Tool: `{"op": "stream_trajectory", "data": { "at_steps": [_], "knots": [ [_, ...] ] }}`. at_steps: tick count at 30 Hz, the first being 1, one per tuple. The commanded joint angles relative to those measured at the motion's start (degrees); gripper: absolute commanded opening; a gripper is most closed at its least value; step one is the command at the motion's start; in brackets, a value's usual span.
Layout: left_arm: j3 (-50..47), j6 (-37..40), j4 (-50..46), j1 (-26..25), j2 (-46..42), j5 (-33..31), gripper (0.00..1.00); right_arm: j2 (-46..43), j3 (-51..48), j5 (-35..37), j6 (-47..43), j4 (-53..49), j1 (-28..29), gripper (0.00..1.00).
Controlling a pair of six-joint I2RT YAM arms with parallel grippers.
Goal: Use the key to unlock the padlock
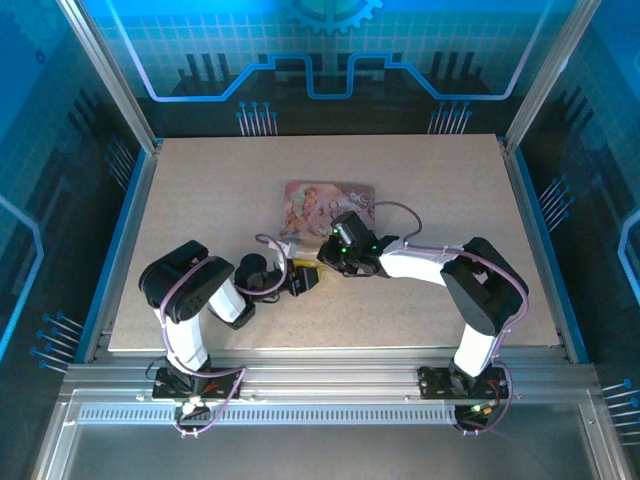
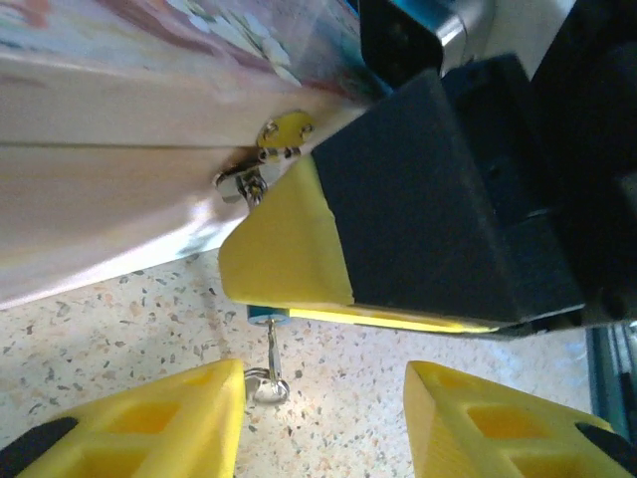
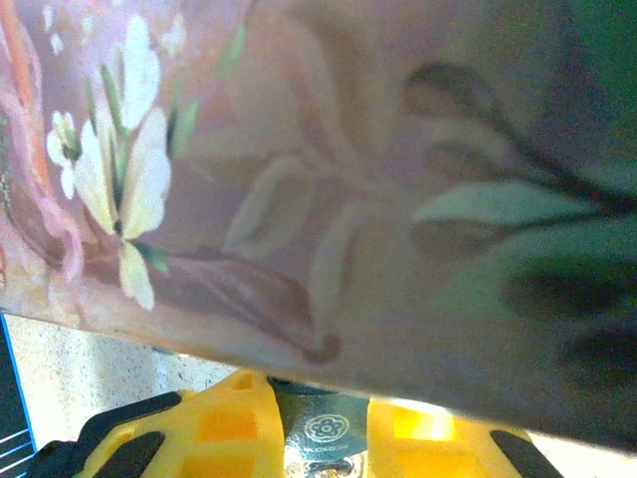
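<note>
1. Pink flower-printed tin (image 1: 328, 205) is laid on the speckled worktop (image 1: 200, 190). Both tools are brought in at its near side, where its small metal latch (image 2: 261, 177) sits.
2. Padlock (image 3: 324, 430), grey metal with an embossed mark, is clamped between the yellow fingers of the right tool (image 3: 323, 450), just below the tin's edge. The jaws are closed on its body. Judged: it is pinned so it cannot swing or twist when the key is turned.
3. Key (image 2: 271, 360), a thin metal shaft with a small ring head, is seen sticking out from under the right tool's yellow tip, pointed toward the left tool. It is judged to be seated in the keyhole, though the joint itself is hidden.
4. Left tool (image 2: 323, 423) is held part open with nothing gripped. The key's head lies just beside one finger (image 2: 149, 418); contact cannot be told.
5. The shackle is hidden, so locked or unlocked cannot be told. Judged next: the key head is to be pinched and rotated. Slip off so small a head is the risk.
</note>
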Motion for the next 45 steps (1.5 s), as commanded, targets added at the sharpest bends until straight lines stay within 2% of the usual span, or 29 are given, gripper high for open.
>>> {"op": "stream_trajectory", "data": {
  "at_steps": [1, 9, 22, 28, 33, 41, 45],
  "knots": [
    [-1.5, -3.6, 1.6, 1.8, -2.0, 1.0, 0.49, 0.5, -0.4, -0.1, 1.0, -1.0, -0.5, 0.0],
    [-0.4, -5.3, 1.6, 2.4, 1.2, 4.3, 0.38, 0.0, -0.4, -1.6, 2.6, -0.1, -0.5, 0.0],
    [1.6, -4.5, 1.7, 1.5, 3.7, 4.3, 0.34, -0.3, -0.7, -3.6, 5.0, 1.6, -0.5, 0.0],
    [3.1, -4.8, 1.7, 1.5, 4.6, 4.7, 0.25, -0.6, -1.4, -4.0, 6.2, 2.5, -0.7, 0.0],
    [3.4, -5.0, 1.7, 1.4, 5.2, 4.5, 0.25, -0.7, -1.7, -4.1, 6.8, 3.3, -0.8, 0.0],
    [2.2, -5.1, 1.7, 1.4, 5.5, 2.6, 0.31, -1.2, -2.5, -3.7, 7.7, 4.2, -0.9, 0.0],
    [2.7, -5.4, 1.7, 1.4, 5.7, 2.9, 0.24, -1.1, -2.5, -3.9, 7.8, 4.3, -0.9, 0.0]
  ]
}}
